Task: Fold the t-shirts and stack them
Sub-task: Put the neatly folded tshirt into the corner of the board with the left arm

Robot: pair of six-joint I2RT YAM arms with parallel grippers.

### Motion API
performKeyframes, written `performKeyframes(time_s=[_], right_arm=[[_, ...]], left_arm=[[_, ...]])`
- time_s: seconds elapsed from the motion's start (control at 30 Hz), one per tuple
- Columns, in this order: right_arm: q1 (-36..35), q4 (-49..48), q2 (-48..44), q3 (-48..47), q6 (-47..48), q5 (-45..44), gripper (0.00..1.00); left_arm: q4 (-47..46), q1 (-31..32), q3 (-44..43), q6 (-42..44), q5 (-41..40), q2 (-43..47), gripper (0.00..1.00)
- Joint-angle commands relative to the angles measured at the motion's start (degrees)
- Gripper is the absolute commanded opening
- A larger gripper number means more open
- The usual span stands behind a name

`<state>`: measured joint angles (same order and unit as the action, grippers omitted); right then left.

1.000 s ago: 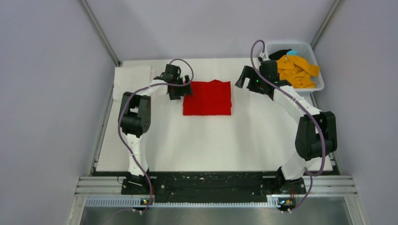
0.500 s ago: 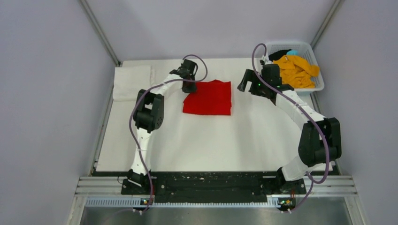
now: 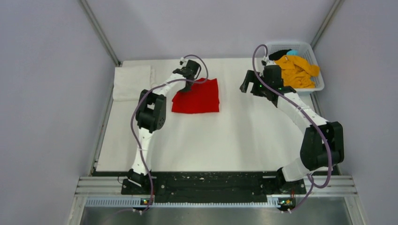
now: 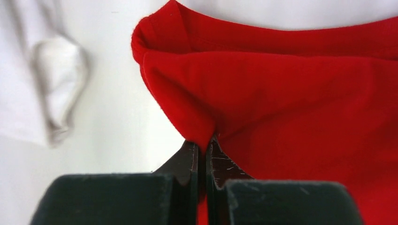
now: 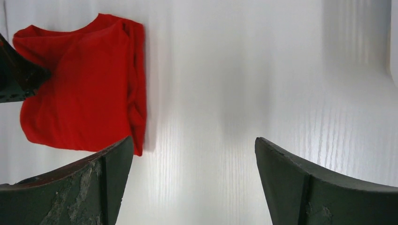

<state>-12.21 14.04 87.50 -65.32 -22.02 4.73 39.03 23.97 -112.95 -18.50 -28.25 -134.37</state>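
The left gripper [image 3: 188, 84] is clamped on the far left corner of the red shirt [image 3: 197, 97]. Since half a second ago the shirt has slid left across the table [image 3: 234, 140] toward the white shirt [image 3: 133, 82] and turned askew. Its long axis runs left to right, slightly tilted. It is a folded bright rectangle with the pinched corner ridged. The right gripper [image 3: 247, 85] hovers to its right, fingers apart.

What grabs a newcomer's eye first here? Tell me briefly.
The folded bright red t-shirt lies mid-far on the white table, its corner pinched by the left gripper. Next, the orange-yellow t-shirt heaped in the white basket at the far right, near the open right gripper.
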Motion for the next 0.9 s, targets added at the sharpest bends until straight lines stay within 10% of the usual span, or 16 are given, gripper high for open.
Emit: performKeyframes(time_s=[0.0,0.87], right_arm=[[0.18,-2.36,-3.06,0.11,1.59,-1.88,0.98],[0.18,-2.39,-4.21,0.26,4.68,-9.56,0.99]], left_arm=[[-2.34,-2.41,2.74,8.28,-10.99,8.9,0.0],[-19.52,-14.89,0.37,38.71,-14.79,20.84,0.0]])
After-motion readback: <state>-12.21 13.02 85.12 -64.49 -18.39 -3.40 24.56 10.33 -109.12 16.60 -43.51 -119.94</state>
